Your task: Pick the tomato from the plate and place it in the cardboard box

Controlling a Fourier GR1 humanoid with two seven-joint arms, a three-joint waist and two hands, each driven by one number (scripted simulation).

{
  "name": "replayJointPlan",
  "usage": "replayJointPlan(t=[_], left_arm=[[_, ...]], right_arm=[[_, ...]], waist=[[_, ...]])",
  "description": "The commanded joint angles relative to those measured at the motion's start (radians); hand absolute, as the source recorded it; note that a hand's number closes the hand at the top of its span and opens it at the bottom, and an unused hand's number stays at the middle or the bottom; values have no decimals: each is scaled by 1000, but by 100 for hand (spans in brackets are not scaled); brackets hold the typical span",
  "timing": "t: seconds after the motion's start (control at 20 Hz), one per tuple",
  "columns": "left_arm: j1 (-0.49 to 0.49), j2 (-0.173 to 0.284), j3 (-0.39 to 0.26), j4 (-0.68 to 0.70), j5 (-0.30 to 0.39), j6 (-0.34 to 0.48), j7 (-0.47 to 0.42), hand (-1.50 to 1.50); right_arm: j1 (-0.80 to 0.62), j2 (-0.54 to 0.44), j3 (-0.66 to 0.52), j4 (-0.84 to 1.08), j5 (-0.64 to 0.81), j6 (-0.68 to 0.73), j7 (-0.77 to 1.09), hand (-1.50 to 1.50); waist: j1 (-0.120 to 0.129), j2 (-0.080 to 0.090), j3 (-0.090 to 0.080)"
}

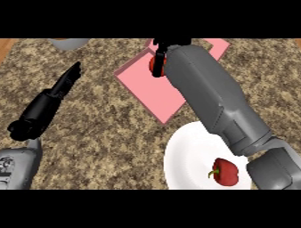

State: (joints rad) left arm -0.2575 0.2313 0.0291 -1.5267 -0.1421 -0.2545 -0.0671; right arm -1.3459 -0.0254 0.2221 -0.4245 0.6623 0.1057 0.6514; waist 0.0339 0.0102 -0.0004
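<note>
Tabletop (100,124): speckled brown stone surface, with wooden strips showing at the far left and right edges.
Plate (186,160): white, at the lower right of the view, partly covered by the right forearm; it holds one red fruit.
Fruit on plate (226,172): dark red, with a small green stem on its left side; it looks more like a pepper than a tomato, and it lies on the plate's right half, beside the forearm.
Cardboard box (154,91): appears as a flat pink tray-like shape, set at an angle beyond the plate; its floor is bare where it shows.
Right hand (158,60): black, stretched out over the far part of the pink box, its fingers curled round a red object.
Red object (151,63): only a sliver shows at the hand's left edge, above the box; most of it is hidden.
Left hand (64,84): black, at the left over bare tabletop, fingers straight and together, holding nothing.
Grey bowl (69,42): cut off by the upper edge, well left of the box; its contents cannot be seen.
</note>
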Motion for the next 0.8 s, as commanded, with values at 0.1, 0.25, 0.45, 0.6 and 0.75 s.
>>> replayJointPlan(t=[0.1, 0.25, 0.45, 0.6, 0.75], left_arm=[[-6, 13, 17, 9, 9, -17, 2, 0], [9, 16, 24, 13, 5, -8, -30, 0], [7, 3, 16, 14, -4, 4, -12, 0], [4, -17, -8, -7, -16, 14, -4, 0], [30, -7, -11, -19, -18, 2, -11, 0]], right_arm=[[43, -14, -40, 9, -28, -19, -240, -150], [46, 21, -103, -94, -72, -233, -277, -150], [71, 25, -315, -230, -258, -432, -359, -150], [95, 25, -413, -251, -363, -535, -386, -150], [192, 25, -435, -248, -416, -605, -485, -150]], waist=[[-7, 0, 0], [-7, 1, 1], [-27, 0, 5], [-4, 2, 3], [-4, -1, 1]])
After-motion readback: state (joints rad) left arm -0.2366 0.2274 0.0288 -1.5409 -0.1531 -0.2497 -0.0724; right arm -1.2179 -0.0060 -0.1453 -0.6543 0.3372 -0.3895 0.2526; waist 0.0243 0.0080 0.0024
